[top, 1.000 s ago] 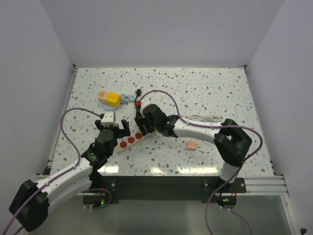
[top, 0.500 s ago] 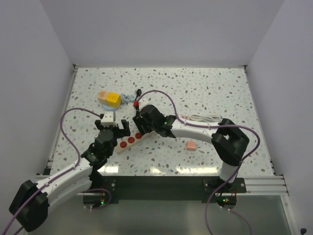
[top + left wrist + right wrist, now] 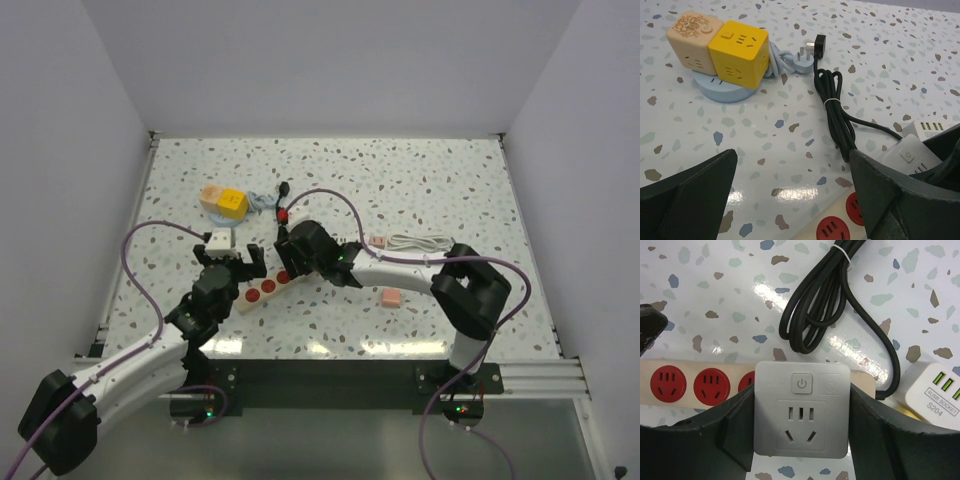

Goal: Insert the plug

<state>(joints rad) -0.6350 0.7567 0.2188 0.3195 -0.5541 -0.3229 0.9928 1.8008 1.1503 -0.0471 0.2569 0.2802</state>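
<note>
Grey plug adapter (image 3: 801,405) sits clamped in the right gripper (image 3: 801,412), right over the red-socket power strip (image 3: 690,384). The left gripper (image 3: 792,197) is spread wide, nothing between its fingers.

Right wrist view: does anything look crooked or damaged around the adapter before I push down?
Nothing stands out. The grey socket adapter sits square in the right hand, lined up over the power strip. The black cable lies tied in a bundle beyond it.
</note>
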